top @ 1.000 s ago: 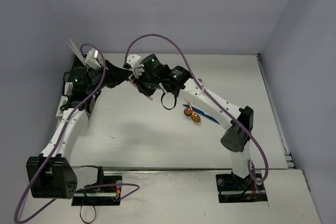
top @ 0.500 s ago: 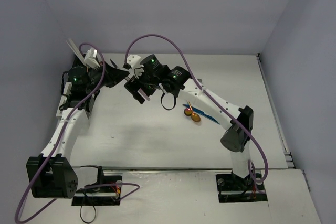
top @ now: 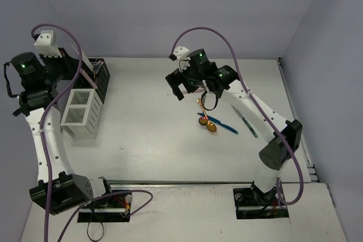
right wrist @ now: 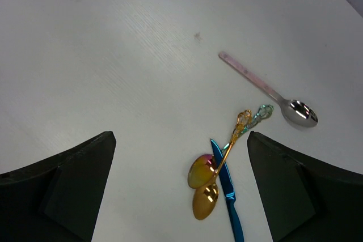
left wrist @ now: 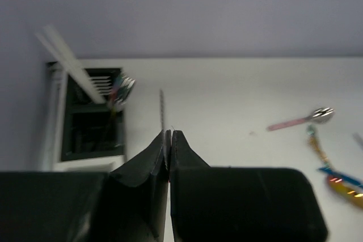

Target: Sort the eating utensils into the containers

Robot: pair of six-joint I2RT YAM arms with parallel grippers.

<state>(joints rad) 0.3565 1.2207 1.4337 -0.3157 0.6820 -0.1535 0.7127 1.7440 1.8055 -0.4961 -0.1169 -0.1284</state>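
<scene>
The left arm (top: 48, 128) rises steeply from its base, its wrist held high and turned to the right. The left jaws are pressed together, with a thin utensil (left wrist: 161, 109) pinched between their tips and sticking out ahead of them. The right arm (top: 255, 106) stretches forward and leftward, wrist tipped down. The right jaws are spread wide and hold nothing, with the surface below them.

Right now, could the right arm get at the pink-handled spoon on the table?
Probably yes. Its fingers stand wide open above the table, and the pink-handled spoon lies bare in their view, its handle clear of the gold spoons, with nothing across it.
</scene>
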